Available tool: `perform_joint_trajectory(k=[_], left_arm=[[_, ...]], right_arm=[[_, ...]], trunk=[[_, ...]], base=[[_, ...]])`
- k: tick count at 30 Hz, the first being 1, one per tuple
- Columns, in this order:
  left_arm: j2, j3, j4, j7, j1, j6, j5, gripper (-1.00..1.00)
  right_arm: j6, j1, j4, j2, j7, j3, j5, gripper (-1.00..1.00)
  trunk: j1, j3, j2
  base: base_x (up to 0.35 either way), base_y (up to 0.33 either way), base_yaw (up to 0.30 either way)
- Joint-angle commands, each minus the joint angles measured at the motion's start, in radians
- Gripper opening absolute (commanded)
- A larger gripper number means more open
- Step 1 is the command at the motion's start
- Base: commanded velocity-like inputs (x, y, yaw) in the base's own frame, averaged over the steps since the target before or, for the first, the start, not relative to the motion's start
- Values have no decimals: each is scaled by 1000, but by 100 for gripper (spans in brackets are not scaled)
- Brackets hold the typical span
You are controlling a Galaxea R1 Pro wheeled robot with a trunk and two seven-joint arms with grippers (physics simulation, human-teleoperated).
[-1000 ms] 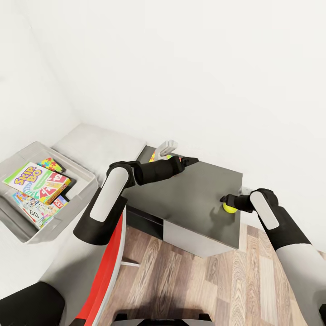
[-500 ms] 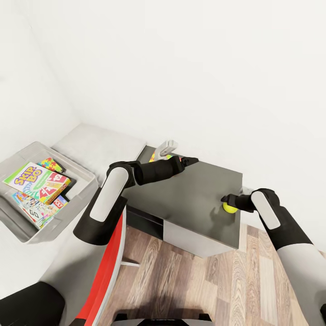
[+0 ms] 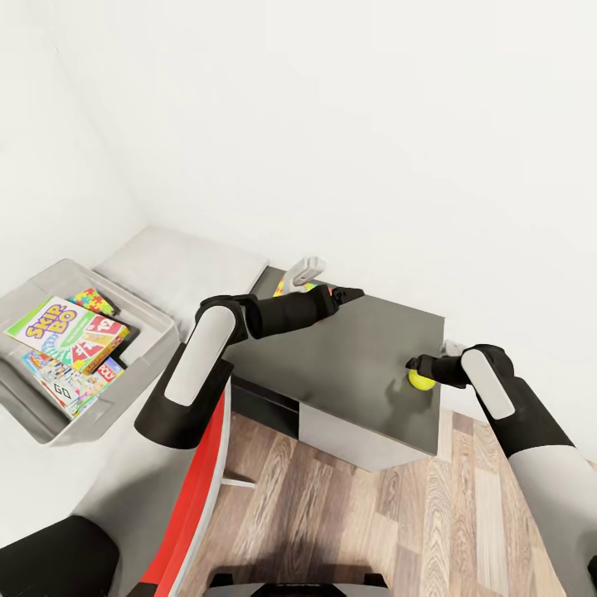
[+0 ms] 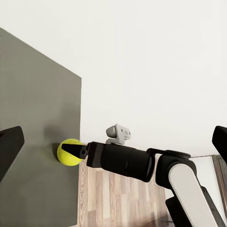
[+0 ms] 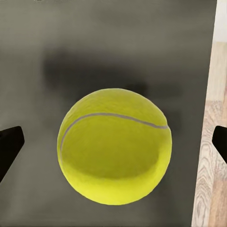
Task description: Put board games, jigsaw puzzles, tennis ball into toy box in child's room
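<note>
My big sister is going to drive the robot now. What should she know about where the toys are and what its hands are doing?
Right pincer: open, its fingers on either side of the tennis ball, not closed on it yet. The ball sits near the edge of the dark grey table wing.
Left pincer: stretched over the far side of the wing, holding nothing that shows.
Toy box: the SKIP-BO game, two more board games and one jigsaw puzzle are inside.
Second jigsaw puzzle: lying on the table behind the left arm.
Left to do: grab the ball, then that puzzle, and put both in the box.
</note>
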Motion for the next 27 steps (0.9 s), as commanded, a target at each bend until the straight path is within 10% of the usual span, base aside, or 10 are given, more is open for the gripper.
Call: perform_joint_trajectory(k=[1, 27], left_arm=[[0, 0, -1, 11, -1, 1, 10, 100], [-1, -1, -3, 10, -1, 2, 11, 100]], right_arm=[[1, -1, -1, -1, -10, 3, -10, 100], [1, -1, -1, 1, -10, 3, -10, 100]], trunk=[[1, -2, -2], [1, -12, -2]], base=[[0, 0, 0], [0, 0, 0]])
